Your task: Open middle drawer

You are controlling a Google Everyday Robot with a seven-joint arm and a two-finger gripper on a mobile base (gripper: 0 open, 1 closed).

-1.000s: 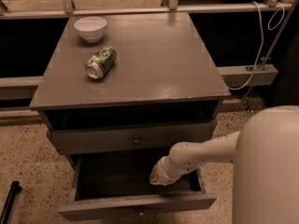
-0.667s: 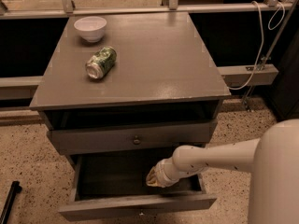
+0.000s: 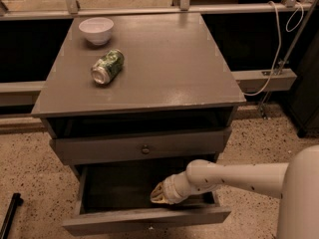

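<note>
The grey cabinet [image 3: 149, 91] has a closed drawer with a round knob [image 3: 145, 149] under a dark slot. Below it, the middle drawer [image 3: 144, 219] stands pulled out towards me, its dark inside showing bare. My gripper [image 3: 158, 195] sits at the end of the white arm [image 3: 234, 177], which reaches in from the right. The gripper is down inside the open drawer, close behind its front panel, right of centre. Anything lower on the cabinet is hidden by the open drawer.
On the cabinet top lie a green can on its side [image 3: 107, 66] and a white bowl [image 3: 96, 30] at the back left. A white cable [image 3: 271, 59] hangs at the right. A dark bar [image 3: 10, 214] lies on the speckled floor at the left.
My gripper has slid a little left and towards the drawer's front panel, and the arm has stretched out further. The drawer stays open about the same amount.
</note>
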